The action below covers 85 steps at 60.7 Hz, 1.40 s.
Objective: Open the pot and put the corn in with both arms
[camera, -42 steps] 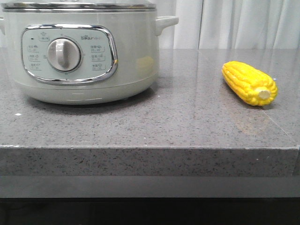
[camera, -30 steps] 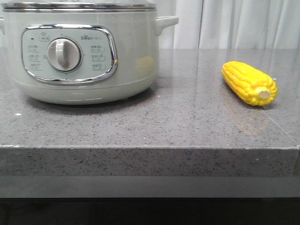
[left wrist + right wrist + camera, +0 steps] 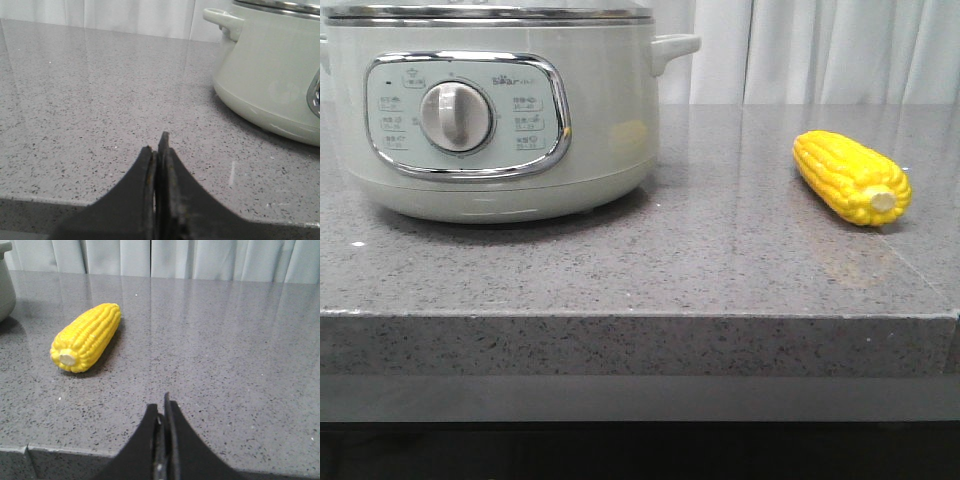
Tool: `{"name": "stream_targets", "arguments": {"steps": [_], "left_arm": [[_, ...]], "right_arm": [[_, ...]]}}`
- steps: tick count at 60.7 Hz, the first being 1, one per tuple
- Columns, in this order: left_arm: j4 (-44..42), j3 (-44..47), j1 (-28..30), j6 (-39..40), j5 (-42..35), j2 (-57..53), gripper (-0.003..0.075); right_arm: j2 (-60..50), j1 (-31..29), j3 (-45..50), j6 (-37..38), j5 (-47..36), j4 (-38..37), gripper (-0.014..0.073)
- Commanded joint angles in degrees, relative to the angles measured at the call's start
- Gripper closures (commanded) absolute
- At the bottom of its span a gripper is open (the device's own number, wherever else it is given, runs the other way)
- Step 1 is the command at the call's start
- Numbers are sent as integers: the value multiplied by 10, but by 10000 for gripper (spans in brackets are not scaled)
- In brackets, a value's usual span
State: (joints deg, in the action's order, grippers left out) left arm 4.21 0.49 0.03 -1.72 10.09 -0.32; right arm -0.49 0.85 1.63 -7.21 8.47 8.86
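Observation:
The pale grey-green pot (image 3: 490, 110) stands at the left of the grey stone counter, its steel-rimmed lid (image 3: 485, 12) on, its white dial facing me. In the left wrist view the pot (image 3: 270, 75) is ahead and to one side of my left gripper (image 3: 158, 147), which is shut and empty near the counter's front edge. The yellow corn (image 3: 851, 177) lies on the counter at the right, stub end toward me. In the right wrist view the corn (image 3: 87, 336) lies ahead of my right gripper (image 3: 161, 406), which is shut and empty. Neither gripper shows in the front view.
The grey speckled counter (image 3: 700, 260) has a front edge close to both grippers. White curtains (image 3: 820, 50) hang behind it. The pot's side handle (image 3: 675, 47) sticks out toward the corn.

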Motion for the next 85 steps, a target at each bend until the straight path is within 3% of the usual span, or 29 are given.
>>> {"name": "stream_targets", "arguments": {"steps": [1,37,50,62,71,85], "left_arm": [[4,-1,1,4,-49,-12,738],[4,-1,1,4,-51,-12,738],[11,-9,2,4,-101,-12,739],[-2,-116,2,4,-13,22,739],[-16,-243,2,4,55,134,739],[-15,-353,2,4,68,282,738]], "right_arm": [[-13,-1,-2,0,-46,-4,661],[-13,-1,-2,0,-46,-4,661],[-13,-1,-4,0,-56,-4,661],[0,-1,-90,0,-3,-3,658],[73,-1,-202,0,25,-3,652],[211,-1,-294,0,25,-3,652]]}}
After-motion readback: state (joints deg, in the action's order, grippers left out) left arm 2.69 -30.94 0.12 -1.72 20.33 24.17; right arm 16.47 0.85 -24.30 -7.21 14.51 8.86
